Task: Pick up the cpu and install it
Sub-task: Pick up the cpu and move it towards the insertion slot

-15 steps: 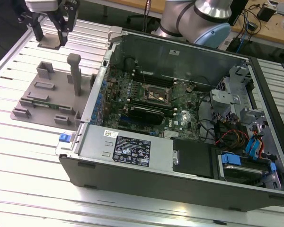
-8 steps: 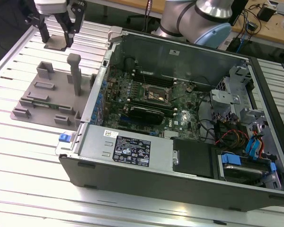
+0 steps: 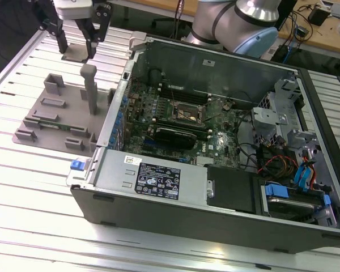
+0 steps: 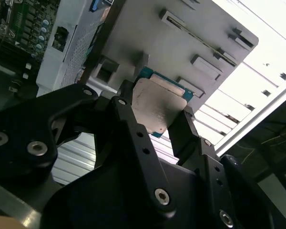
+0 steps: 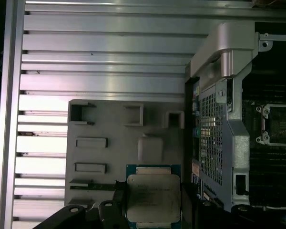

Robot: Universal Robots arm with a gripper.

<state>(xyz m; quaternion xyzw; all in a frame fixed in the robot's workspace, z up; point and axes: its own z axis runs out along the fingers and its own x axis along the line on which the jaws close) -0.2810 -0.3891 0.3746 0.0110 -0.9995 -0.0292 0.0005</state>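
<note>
gripper (image 3: 76, 51) clamped on cpu (image 5: 153, 200), 2 fingers (image 4: 182, 129) on opposite edges, chip held above tray (image 3: 56, 127), beside case (image 3: 153, 181). risks: hold is on thin rim only, so wrist tilt could let chip slip or skew; case wall stands between chip and socket (image 3: 184, 111) (low carry could clip it). tray: 1 green strip (image 3: 45, 119) lying in it. case: board (image 3: 158, 107), socket looks unfilled.
</note>
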